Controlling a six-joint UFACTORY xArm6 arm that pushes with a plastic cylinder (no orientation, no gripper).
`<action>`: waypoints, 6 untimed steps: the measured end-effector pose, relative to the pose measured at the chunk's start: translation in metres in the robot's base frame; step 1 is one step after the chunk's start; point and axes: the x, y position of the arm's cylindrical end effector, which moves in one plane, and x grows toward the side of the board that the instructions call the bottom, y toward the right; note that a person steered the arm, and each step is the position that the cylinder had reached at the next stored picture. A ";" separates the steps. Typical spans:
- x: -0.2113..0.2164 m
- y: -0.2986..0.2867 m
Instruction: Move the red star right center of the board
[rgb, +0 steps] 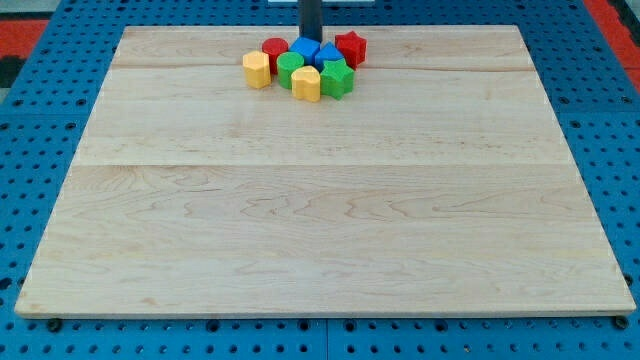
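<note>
The red star sits near the board's top edge, at the right end of a tight cluster of blocks. Touching or close on its left are two blue blocks. A green star lies just below it. A red round block, a green round block and two yellow blocks fill the rest of the cluster. My rod comes down from the view's top; my tip stands just behind the blue blocks, left of the red star.
The wooden board lies on a blue pegboard surface that surrounds it on all sides. Red patches show at the view's top corners.
</note>
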 end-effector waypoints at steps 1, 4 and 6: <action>0.013 0.005; 0.009 0.030; 0.000 0.063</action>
